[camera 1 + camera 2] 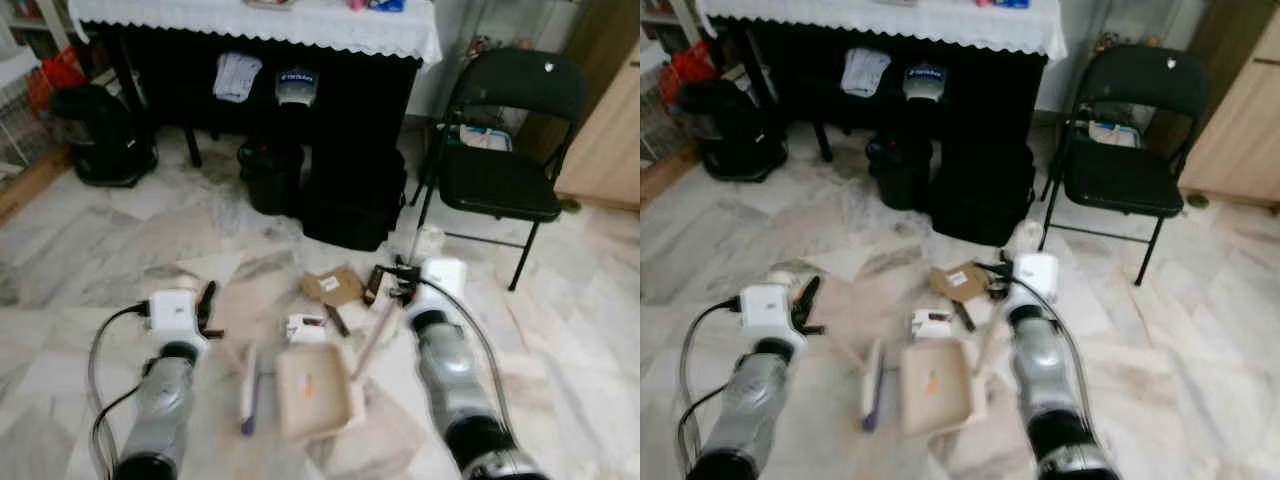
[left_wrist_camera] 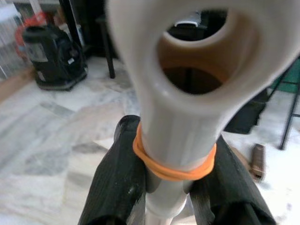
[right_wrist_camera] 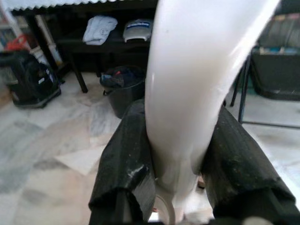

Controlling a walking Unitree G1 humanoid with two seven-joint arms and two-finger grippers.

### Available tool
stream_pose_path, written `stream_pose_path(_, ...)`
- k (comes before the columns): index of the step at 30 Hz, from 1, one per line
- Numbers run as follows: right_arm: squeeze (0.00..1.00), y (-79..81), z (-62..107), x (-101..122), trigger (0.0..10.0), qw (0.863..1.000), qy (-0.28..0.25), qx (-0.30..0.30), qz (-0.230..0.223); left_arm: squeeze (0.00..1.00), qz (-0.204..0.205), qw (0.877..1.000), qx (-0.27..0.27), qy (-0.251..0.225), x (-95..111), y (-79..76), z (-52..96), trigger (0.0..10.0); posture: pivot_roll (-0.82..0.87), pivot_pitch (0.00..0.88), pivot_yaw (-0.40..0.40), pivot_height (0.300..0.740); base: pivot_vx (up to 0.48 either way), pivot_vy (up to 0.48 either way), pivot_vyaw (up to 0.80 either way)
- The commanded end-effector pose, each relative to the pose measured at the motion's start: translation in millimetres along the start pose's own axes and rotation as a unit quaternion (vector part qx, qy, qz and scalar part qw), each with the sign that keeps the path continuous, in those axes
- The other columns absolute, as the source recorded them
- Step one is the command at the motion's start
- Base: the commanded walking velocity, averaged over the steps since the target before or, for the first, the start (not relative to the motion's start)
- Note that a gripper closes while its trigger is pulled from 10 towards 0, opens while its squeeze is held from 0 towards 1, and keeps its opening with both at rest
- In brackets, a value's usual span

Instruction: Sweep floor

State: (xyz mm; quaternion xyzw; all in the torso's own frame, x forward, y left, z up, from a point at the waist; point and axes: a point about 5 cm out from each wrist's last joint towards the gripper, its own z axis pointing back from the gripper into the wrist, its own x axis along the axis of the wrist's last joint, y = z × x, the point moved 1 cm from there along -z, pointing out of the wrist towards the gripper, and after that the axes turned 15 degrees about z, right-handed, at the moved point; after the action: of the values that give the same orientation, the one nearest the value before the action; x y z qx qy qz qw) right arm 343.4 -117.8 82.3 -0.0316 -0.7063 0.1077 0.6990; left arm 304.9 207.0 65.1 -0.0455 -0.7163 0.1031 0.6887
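Observation:
My left gripper [image 1: 207,310] is shut on the pale brush handle [image 2: 187,93], which has a hanging hole at its end and an orange rubber band around it. The brush [image 1: 248,385] lies low by the floor, left of the beige dustpan [image 1: 315,392]. My right gripper [image 1: 392,285] is shut on the white dustpan handle [image 3: 197,84], which slants down to the pan. An orange scrap [image 1: 308,383] lies inside the pan. On the marble floor just beyond it are a brown cardboard piece [image 1: 333,286], a small white box [image 1: 305,327] and a dark stick [image 1: 336,320].
A black folding chair [image 1: 500,150] stands at the right, with a wooden cabinet [image 1: 610,140] beyond it. Under the table with the white lace cloth [image 1: 260,25] sit a black bag [image 1: 355,205] and a black bin [image 1: 270,175]. A black appliance [image 1: 100,135] stands at the far left.

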Motion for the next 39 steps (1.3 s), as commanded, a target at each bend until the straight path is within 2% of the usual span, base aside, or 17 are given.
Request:
stream_pose_path(1,0.0,-14.6,-0.3,2,10.0,1.0,-0.008,-0.023,0.002,0.0,0.009,1.0,-0.019,-0.019,6,-13.9,-5.1,10.0,0.01,0.077,-0.004,0.74,0.409,0.0,-0.75)
stream_pose_path(3,0.0,-14.2,-0.5,3,10.0,1.0,-0.009,-0.022,0.002,0.0,0.009,1.0,-0.018,-0.019,6,-13.4,-5.4,10.0,0.01,0.076,-0.005,0.74,0.411,0.0,-0.76)
stream_pose_path(16,0.0,-17.8,0.1,5,10.0,0.999,-0.018,-0.032,0.003,0.0,0.008,1.0,-0.01,-0.024,8,-11.2,-6.2,10.0,0.01,0.08,-0.004,0.74,0.398,0.0,0.0)
stream_pose_path(22,0.0,-20.6,1.5,4,10.0,0.999,-0.017,-0.042,0.008,0.0,0.011,1.0,-0.011,-0.025,8,-11.2,-6.4,10.0,0.01,0.084,-0.002,0.74,0.0,0.0,0.0)
stream_pose_path(31,0.0,-37.9,7.7,-4,10.0,0.994,0.006,-0.097,0.045,0.0,0.01,1.0,-0.011,-0.022,7,-11.5,-6.5,10.0,0.0,0.086,0.0,0.74,0.0,0.0,0.0)
stream_pose_path(33,0.0,-47.1,11.2,-13,10.0,0.99,0.034,-0.122,0.057,0.0,0.01,1.0,-0.011,-0.022,7,-11.9,-6.4,10.0,0.0,0.086,0.0,0.74,0.0,0.0,0.0)
stream_pose_path(39,0.0,-59.2,15.3,-24,10.0,0.981,0.078,-0.154,0.089,0.0,0.011,1.0,-0.012,-0.021,6,-12.2,-5.9,10.0,0.0,0.086,-0.002,0.74,0.0,0.0,0.0)
